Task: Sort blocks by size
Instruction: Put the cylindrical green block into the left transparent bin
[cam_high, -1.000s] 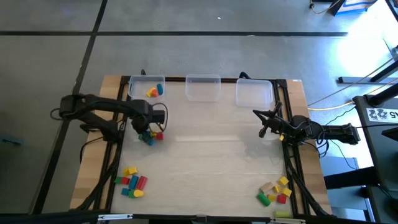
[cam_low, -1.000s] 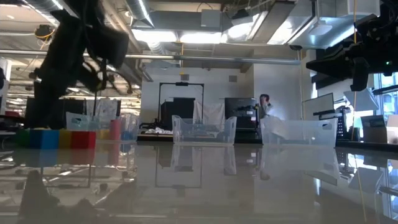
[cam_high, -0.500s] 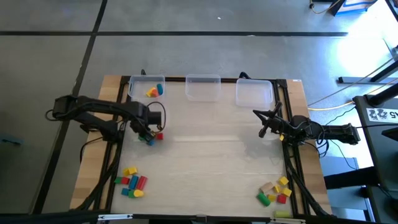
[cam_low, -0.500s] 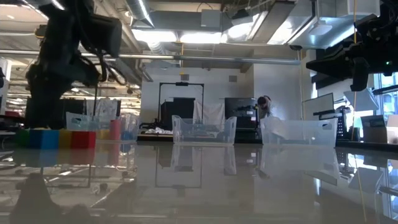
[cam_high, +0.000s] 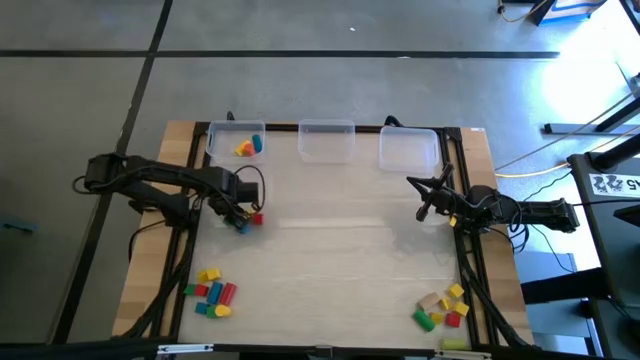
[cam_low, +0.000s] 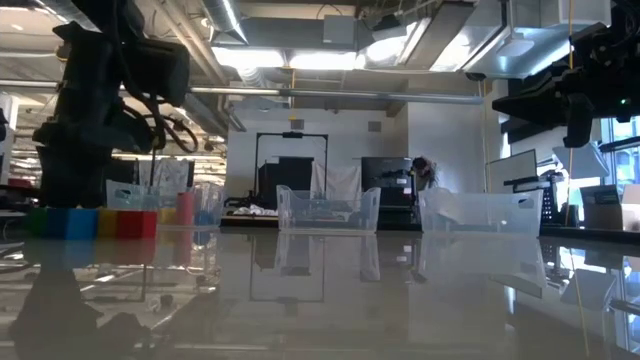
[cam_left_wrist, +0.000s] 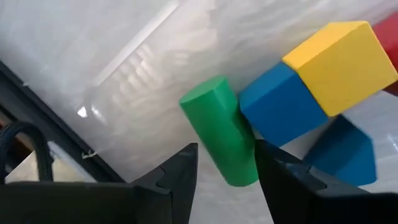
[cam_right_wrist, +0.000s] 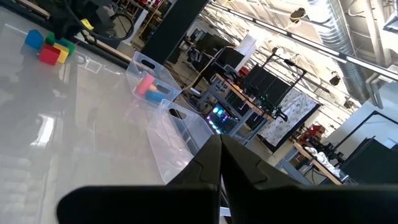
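Three clear bins (cam_high: 326, 139) behind blocks (cam_high: 243, 219)

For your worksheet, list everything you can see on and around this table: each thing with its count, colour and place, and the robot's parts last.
Bins: three, clear plastic, in a row along the table's far edge.
Blocks in the left bin: a few, yellow, red and blue.
Green cylinder: one, lying between the left gripper's fingers.
Blocks beside it: blue, yellow and red, by the left gripper.
Block pile, near left: several, mixed colours.
Block pile, near right: several, mixed colours.
Table: one, pale wood.
Person: one, far back in the room.
Left gripper: open, over the cylinder.
Right gripper: shut, waiting at the right edge.
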